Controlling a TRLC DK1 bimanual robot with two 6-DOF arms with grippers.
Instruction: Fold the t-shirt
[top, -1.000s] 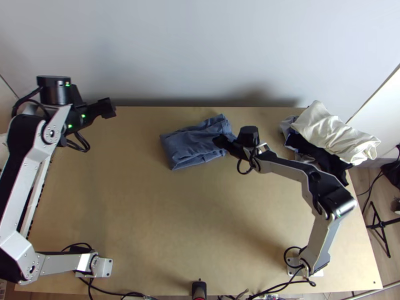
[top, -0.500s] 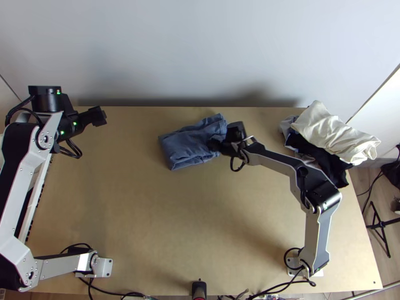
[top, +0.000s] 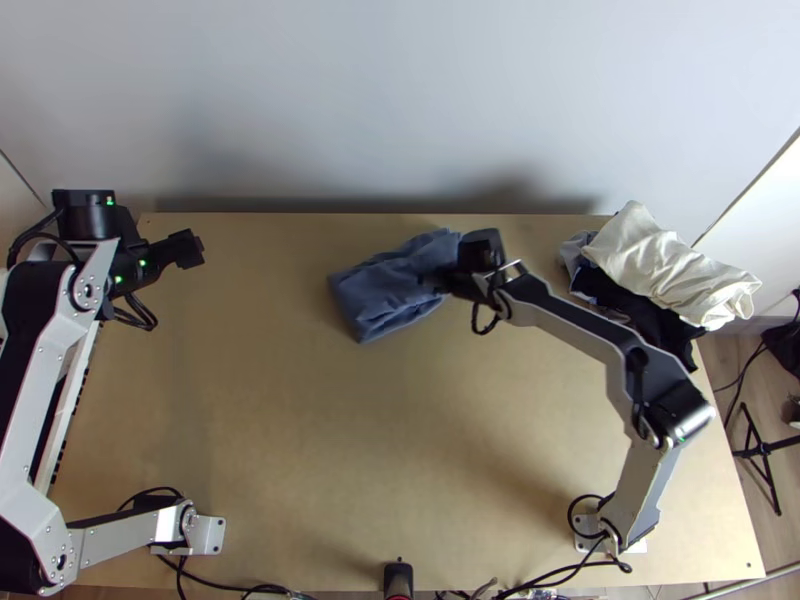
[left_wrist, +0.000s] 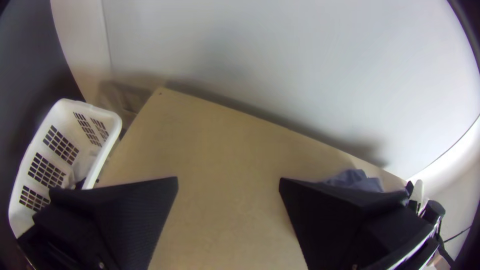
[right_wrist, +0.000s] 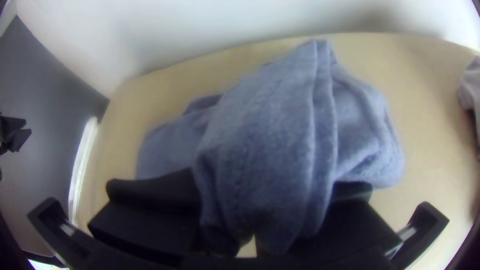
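The blue-grey t-shirt (top: 385, 295) lies in a compact folded bundle near the table's far edge, its right part rumpled. At that right end is my right gripper (top: 455, 282). In the right wrist view, a thick fold of the t-shirt (right_wrist: 270, 145) rises between the fingers of my right gripper (right_wrist: 255, 220), which is shut on it. My left gripper (top: 190, 250) is over the table's far left, well apart from the cloth. The left wrist view has my left gripper (left_wrist: 228, 200) open with nothing between its fingers, and part of the t-shirt (left_wrist: 354, 180) farther off.
A pile of clothes with a cream cloth (top: 660, 265) on top and a black cloth (top: 645, 320) below it lies at the table's far right. A white basket (left_wrist: 107, 117) stands beside the table's left edge. The wall rises behind the far edge.
My right gripper first went left onto the cloth, then back right, and the t-shirt has shifted slightly right with it. The left arm has moved a little left and toward the near edge.
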